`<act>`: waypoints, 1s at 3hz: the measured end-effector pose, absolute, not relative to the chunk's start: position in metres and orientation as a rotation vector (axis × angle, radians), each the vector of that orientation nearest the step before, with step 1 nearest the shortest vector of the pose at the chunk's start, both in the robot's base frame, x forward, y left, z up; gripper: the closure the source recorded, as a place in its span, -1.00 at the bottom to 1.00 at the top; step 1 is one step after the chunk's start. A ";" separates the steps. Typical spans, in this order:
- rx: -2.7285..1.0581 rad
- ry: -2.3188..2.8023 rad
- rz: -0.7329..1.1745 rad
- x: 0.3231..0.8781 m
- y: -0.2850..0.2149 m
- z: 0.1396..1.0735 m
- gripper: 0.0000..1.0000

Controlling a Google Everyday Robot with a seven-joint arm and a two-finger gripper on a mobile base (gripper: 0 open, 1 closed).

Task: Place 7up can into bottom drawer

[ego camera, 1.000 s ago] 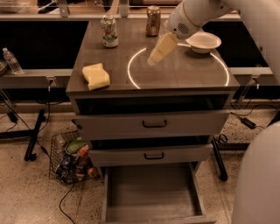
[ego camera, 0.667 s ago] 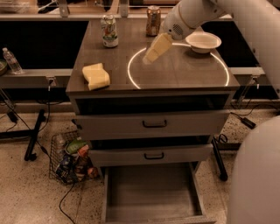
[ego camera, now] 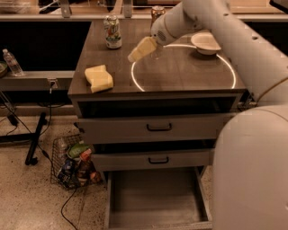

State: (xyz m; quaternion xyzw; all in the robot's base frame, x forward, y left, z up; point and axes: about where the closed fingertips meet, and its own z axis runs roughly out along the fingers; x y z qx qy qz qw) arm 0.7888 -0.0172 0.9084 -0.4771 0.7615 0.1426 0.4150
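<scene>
The 7up can (ego camera: 113, 31) stands upright at the back left of the cabinet top, white-and-green with a silver top. My gripper (ego camera: 135, 55) hangs over the cabinet top, to the right of the can and a little nearer, apart from it and holding nothing. The white arm reaches in from the right. The bottom drawer (ego camera: 155, 214) is pulled out at floor level; its plain grey inside holds nothing.
A brown-gold can (ego camera: 157, 12) stands at the back, partly behind the arm. A white bowl (ego camera: 205, 43) sits back right. A yellow sponge (ego camera: 99, 77) lies front left. A wire basket (ego camera: 74, 161) of packets stands on the floor at left. A water bottle (ego camera: 11, 62) is far left.
The gripper has moved left and slightly toward the back, closer to the 7up can. The can, the sponge and the drawers have not moved.
</scene>
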 end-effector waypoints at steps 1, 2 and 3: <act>-1.064 1.926 0.378 0.818 0.007 0.900 -1.00; -0.947 1.898 0.428 0.839 0.037 0.896 -1.00; -0.868 1.814 0.462 0.865 0.064 0.898 -1.00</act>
